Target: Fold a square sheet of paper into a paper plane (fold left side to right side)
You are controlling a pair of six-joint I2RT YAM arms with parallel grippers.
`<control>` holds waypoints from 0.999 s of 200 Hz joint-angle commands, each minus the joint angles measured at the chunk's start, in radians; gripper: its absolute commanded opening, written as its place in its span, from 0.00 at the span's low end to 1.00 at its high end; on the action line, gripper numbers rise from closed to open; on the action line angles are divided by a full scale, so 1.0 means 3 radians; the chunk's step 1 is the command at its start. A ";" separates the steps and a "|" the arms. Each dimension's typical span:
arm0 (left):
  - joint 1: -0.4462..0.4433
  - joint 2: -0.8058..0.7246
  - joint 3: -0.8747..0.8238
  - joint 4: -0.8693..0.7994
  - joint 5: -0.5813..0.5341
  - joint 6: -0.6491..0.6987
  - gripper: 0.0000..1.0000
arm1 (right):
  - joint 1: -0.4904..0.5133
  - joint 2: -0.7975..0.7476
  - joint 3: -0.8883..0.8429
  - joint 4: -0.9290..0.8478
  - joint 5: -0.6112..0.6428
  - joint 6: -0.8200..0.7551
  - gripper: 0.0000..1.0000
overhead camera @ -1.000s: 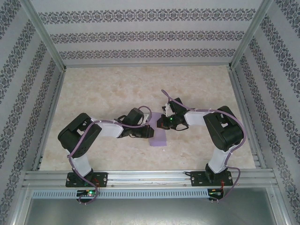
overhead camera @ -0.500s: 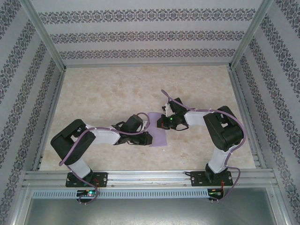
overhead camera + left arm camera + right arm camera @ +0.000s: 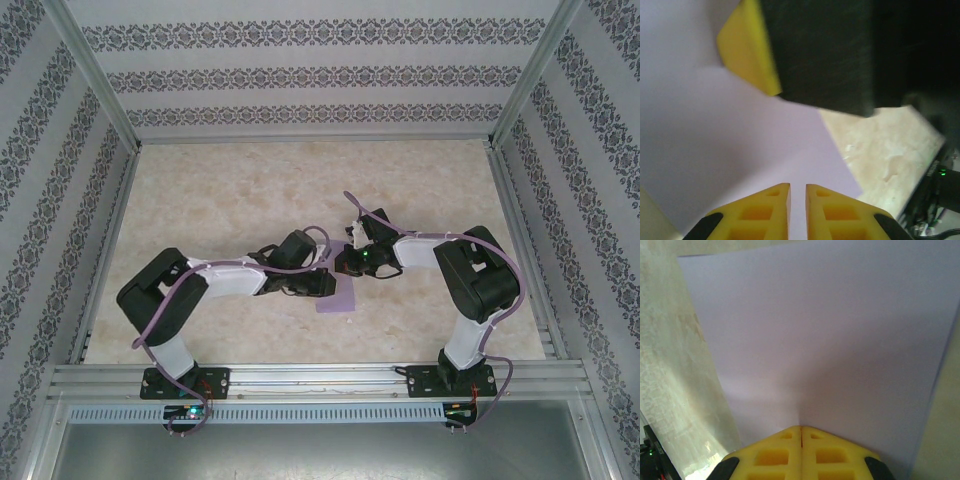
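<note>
- Closest in, both arms are bolted to the aluminium rail (image 3: 320,378) along the near edge of the tabletop (image 3: 250,190). The left arm (image 3: 190,290) and the right arm (image 3: 475,275) both bend inward, so they meet around the middle.
- The sheet of paper (image 3: 338,300) lies flat on the tabletop, about halfway between the left and right edges and closer to the near edge than the far one. It's plain lavender. From above you only get its near part and a bit of its far part, the grippers cover the rest.
- The left gripper (image 3: 327,285) sits low over the sheet's left side. Its own camera shows the yellow fingers (image 3: 767,210) open just a crack, with a thin slit between them and lavender showing through it. Nothing looks clamped in there. The sheet (image 3: 730,140) spreads out ahead of the tips, with a corner of it over bare marble-look tabletop on the right.
- That view also has the other arm's yellow pad (image 3: 747,55) and its black body down at the paper, just past the left fingertips.
- The right gripper (image 3: 345,263) is a touch farther back, almost nose to nose with the left one. Its fingers (image 3: 770,455) are pressed tight together with no gap, tips right at the sheet (image 3: 830,335). I can't tell if a bit of paper is nipped between them or if they're only resting on it.
- Beyond that it's bare tabletop up to the far edge, then the patterned walls (image 3: 300,70).
</note>
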 commanded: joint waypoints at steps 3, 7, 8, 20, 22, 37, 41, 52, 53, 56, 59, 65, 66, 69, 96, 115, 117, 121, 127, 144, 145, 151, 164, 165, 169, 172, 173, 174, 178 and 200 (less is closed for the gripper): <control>0.0018 0.0107 -0.0123 0.0079 0.0074 -0.0008 0.15 | -0.0022 0.0105 -0.0116 -0.0283 0.0337 -0.0088 0.00; 0.0017 0.0113 -0.0144 0.0092 0.0079 -0.0021 0.15 | -0.0020 0.0105 -0.0114 -0.0286 0.0343 -0.0089 0.00; 0.0015 0.0114 -0.0150 0.0095 0.0078 -0.0026 0.15 | -0.0020 0.0105 -0.0114 -0.0287 0.0341 -0.0089 0.00; 0.0001 0.0112 -0.0216 0.0119 0.0077 -0.0055 0.15 | -0.0019 0.0105 -0.0114 -0.0301 0.0351 -0.0094 0.00; -0.0004 0.0111 -0.0227 0.0117 0.0076 -0.0059 0.15 | -0.0021 0.0105 -0.0114 -0.0301 0.0350 -0.0094 0.00; -0.0048 0.0073 -0.0322 0.0110 0.0070 -0.0088 0.15 | -0.0025 0.0106 -0.0114 -0.0326 0.0364 -0.0103 0.00; -0.0057 0.0062 -0.0347 0.0106 0.0064 -0.0100 0.15 | -0.0025 0.0105 -0.0114 -0.0330 0.0369 -0.0109 0.00; -0.0092 0.0014 -0.0431 0.0094 0.0057 -0.0135 0.15 | -0.0030 0.0105 -0.0114 -0.0341 0.0369 -0.0114 0.00; -0.0096 0.0011 -0.0438 0.0097 0.0054 -0.0139 0.15 | -0.0030 0.0105 -0.0114 -0.0342 0.0369 -0.0114 0.00; -0.0105 -0.0003 -0.0461 0.0092 0.0052 -0.0149 0.15 | -0.0034 0.0105 -0.0114 -0.0345 0.0370 -0.0113 0.00; -0.0118 -0.0017 -0.0482 0.0092 0.0050 -0.0160 0.15 | -0.0035 0.0105 -0.0114 -0.0345 0.0370 -0.0119 0.00; -0.0139 -0.0051 -0.0535 0.0094 0.0034 -0.0184 0.15 | -0.0035 0.0103 -0.0114 -0.0344 0.0369 -0.0123 0.00; -0.0145 -0.0057 -0.0544 0.0094 0.0032 -0.0189 0.15 | -0.0035 0.0104 -0.0114 -0.0347 0.0370 -0.0124 0.00; -0.0161 -0.0072 -0.0567 0.0094 0.0027 -0.0197 0.15 | -0.0035 0.0105 -0.0114 -0.0348 0.0370 -0.0124 0.00; -0.0273 -0.0191 -0.0739 0.0104 -0.0010 -0.0310 0.15 | -0.0042 0.0111 -0.0109 -0.0352 0.0360 -0.0140 0.00; -0.0327 -0.0273 -0.0807 0.0100 -0.0037 -0.0362 0.15 | -0.0040 0.0106 -0.0109 -0.0344 0.0339 -0.0152 0.00; -0.0329 -0.0286 -0.0813 0.0102 -0.0040 -0.0366 0.15 | -0.0040 0.0105 -0.0109 -0.0344 0.0339 -0.0154 0.00; -0.0330 -0.0308 -0.0822 0.0104 -0.0037 -0.0372 0.15 | -0.0040 0.0104 -0.0113 -0.0347 0.0339 -0.0155 0.00; -0.0330 -0.0352 -0.0833 0.0104 -0.0043 -0.0383 0.15 | -0.0035 0.0101 -0.0114 -0.0341 0.0335 -0.0156 0.00; -0.0323 -0.0546 -0.0783 -0.0002 -0.0076 -0.0353 0.15 | -0.0031 0.0075 -0.0119 -0.0334 0.0316 -0.0160 0.00; -0.0321 -0.0558 -0.0776 -0.0013 -0.0079 -0.0348 0.15 | -0.0030 0.0075 -0.0119 -0.0331 0.0312 -0.0160 0.00; -0.0315 -0.0638 -0.0734 -0.0065 -0.0096 -0.0324 0.15 | -0.0027 0.0065 -0.0123 -0.0321 0.0304 -0.0164 0.00; -0.0274 -0.0839 -0.0641 -0.0213 -0.0131 -0.0256 0.15 | -0.0025 0.0042 -0.0127 -0.0319 0.0301 -0.0164 0.00; -0.0269 -0.0852 -0.0633 -0.0218 -0.0135 -0.0251 0.15 | -0.0022 0.0040 -0.0128 -0.0319 0.0299 -0.0164 0.00; -0.0245 -0.0910 -0.0609 -0.0261 -0.0148 -0.0226 0.15 | -0.0020 0.0035 -0.0129 -0.0322 0.0293 -0.0165 0.00; -0.0228 -0.0950 -0.0587 -0.0287 -0.0158 -0.0207 0.15 | -0.0020 0.0027 -0.0129 -0.0320 0.0293 -0.0165 0.00; -0.0220 -0.0962 -0.0581 -0.0296 -0.0164 -0.0203 0.15 | -0.0020 0.0023 -0.0129 -0.0319 0.0296 -0.0165 0.00; -0.0214 -0.0975 -0.0575 -0.0305 -0.0166 -0.0196 0.15 | -0.0019 0.0023 -0.0129 -0.0319 0.0294 -0.0165 0.00; -0.0184 -0.1023 -0.0556 -0.0337 -0.0174 -0.0173 0.15 | -0.0019 0.0015 -0.0132 -0.0319 0.0299 -0.0165 0.00; 0.0013 -0.1107 -0.0431 -0.0472 -0.0208 -0.0024 0.16 | -0.0009 -0.0007 -0.0134 -0.0318 0.0302 -0.0161 0.00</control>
